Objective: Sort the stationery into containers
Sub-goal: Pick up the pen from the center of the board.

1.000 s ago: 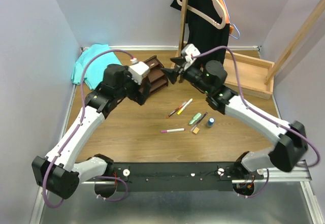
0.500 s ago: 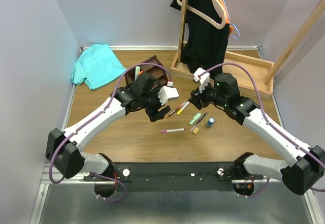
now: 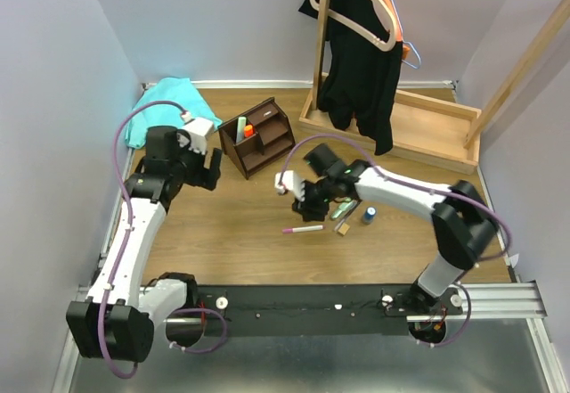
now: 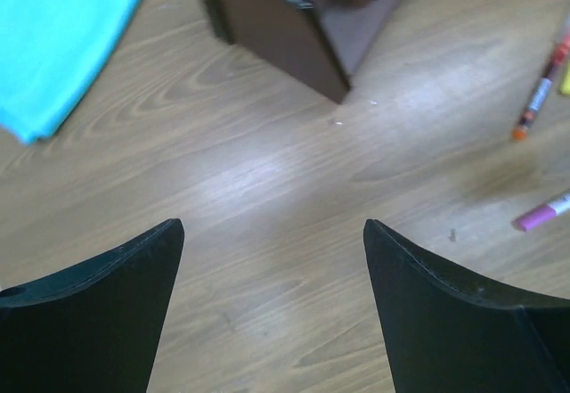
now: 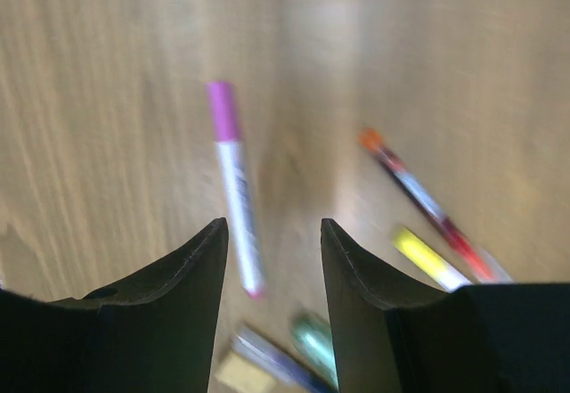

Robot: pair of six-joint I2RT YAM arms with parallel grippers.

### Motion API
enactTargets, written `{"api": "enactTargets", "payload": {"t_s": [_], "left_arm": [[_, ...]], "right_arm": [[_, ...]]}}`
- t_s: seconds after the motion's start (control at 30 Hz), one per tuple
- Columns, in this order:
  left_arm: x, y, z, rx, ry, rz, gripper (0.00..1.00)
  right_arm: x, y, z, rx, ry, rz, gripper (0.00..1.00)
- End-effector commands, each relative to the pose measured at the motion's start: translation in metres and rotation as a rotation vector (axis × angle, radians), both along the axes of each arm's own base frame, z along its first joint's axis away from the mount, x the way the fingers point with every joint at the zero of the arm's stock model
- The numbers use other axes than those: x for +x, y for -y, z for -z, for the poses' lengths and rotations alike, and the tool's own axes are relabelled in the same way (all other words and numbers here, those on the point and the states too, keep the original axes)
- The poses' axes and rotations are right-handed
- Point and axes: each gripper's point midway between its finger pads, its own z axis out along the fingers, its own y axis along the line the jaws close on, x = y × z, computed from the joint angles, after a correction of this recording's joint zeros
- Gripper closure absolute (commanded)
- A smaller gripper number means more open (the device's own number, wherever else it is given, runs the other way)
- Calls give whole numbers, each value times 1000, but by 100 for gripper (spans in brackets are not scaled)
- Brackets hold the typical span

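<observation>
The dark brown organizer (image 3: 260, 139) stands at the back, with a pale green marker (image 3: 240, 127) and an orange one (image 3: 248, 130) upright in its slots. It also shows in the left wrist view (image 4: 303, 28). On the table lie a pink marker (image 3: 303, 229), a green marker (image 3: 342, 207), a thin dark pen (image 3: 354, 208), a tan block (image 3: 341, 227) and a blue cylinder (image 3: 368, 215). My right gripper (image 3: 307, 201) is open just above the pink marker (image 5: 233, 175). An orange-tipped marker (image 5: 419, 199) and a yellow one (image 5: 429, 261) lie behind it. My left gripper (image 3: 207, 168) is open and empty, left of the organizer.
A teal cloth (image 3: 165, 110) lies in the back left corner. A light wooden rack base (image 3: 432, 130) with a hanging black garment (image 3: 356, 63) stands at the back right. Walls close in on the left and right.
My left arm has pulled back from the table's middle to the left of the organizer. My right arm has swung left and down over the loose markers. Both grippers are empty.
</observation>
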Motion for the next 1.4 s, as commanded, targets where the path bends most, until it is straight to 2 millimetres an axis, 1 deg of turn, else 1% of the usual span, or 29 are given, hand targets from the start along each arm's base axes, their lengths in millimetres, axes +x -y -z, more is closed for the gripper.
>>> {"api": "enactTargets", "payload": {"t_s": [0.0,0.03,0.07,0.1,0.13,0.17,0.23,0.27,0.43,0.5,0.6,0.63,0.73,0.9,0.93,0.97,1.0,1.03,1.07,1.13,1.17,1.2,1.3,1.33,1.37], "left_arm": [[-8,-32,-19,-62,-6,-160,9],[-10,-32,-18,-67,-5,-165,9],[-10,-43,-23,-67,18,-207,9],[-12,-45,-19,-70,16,-229,8],[-13,-48,-19,-71,22,-244,8],[-14,-48,-23,-81,41,-251,8],[-18,-48,-18,-100,35,-273,7],[-21,-48,-19,-108,43,-274,7],[-30,-48,-11,-122,20,-281,7],[-32,-47,-9,-119,20,-272,7],[-30,-47,-7,-121,17,-271,7],[-30,-47,-7,-123,16,-273,7],[-27,-46,-7,-131,18,-274,7],[-27,-47,-3,-130,16,-275,7],[-28,-47,-2,-129,11,-278,7],[-29,-47,-2,-130,12,-278,7],[-30,-47,-1,-128,10,-280,7],[-32,-47,0,-127,8,-282,7],[-34,-48,1,-125,6,-282,7],[-35,-48,1,-125,2,-285,7],[-36,-48,0,-120,4,-279,7],[-37,-47,-1,-120,5,-275,7],[-36,-48,-2,-104,13,-264,7],[-36,-49,-3,-101,19,-264,7],[-35,-50,-4,-97,23,-269,7]], "right_arm": [[-30,-34,34,-85,-72,-134,46],[-27,-41,32,-92,-70,-122,46],[-32,-47,36,-109,-72,-133,46],[-34,-49,49,-145,-94,-134,46],[-31,-52,48,-158,-91,-128,46],[-32,-55,50,-166,-93,-128,46],[-30,-57,55,-180,-94,-116,46],[-29,-59,55,-182,-86,-118,46],[-29,-52,67,-245,-72,-129,47],[-34,-46,69,-269,-91,-134,47],[-41,-42,69,-274,-84,-146,47],[-45,-37,73,-287,-86,-153,47],[-51,-33,80,-308,-84,-160,47],[-53,-29,93,-347,-81,-163,59],[-55,-28,98,-362,-90,-163,61],[-55,-28,99,-369,-95,-164,70],[-55,-28,99,-369,-96,-161,74],[-53,-30,95,-360,-89,-161,78],[-51,-33,91,-351,-76,-163,85],[-37,-49,70,-308,-18,-167,91],[-32,-52,60,-303,-3,-162,96],[-18,-74,31,-239,49,-159,99],[0,-100,-17,-141,118,-163,99],[11,-115,-42,-76,160,-149,99],[18,-127,-58,-16,188,-144,99]]}}
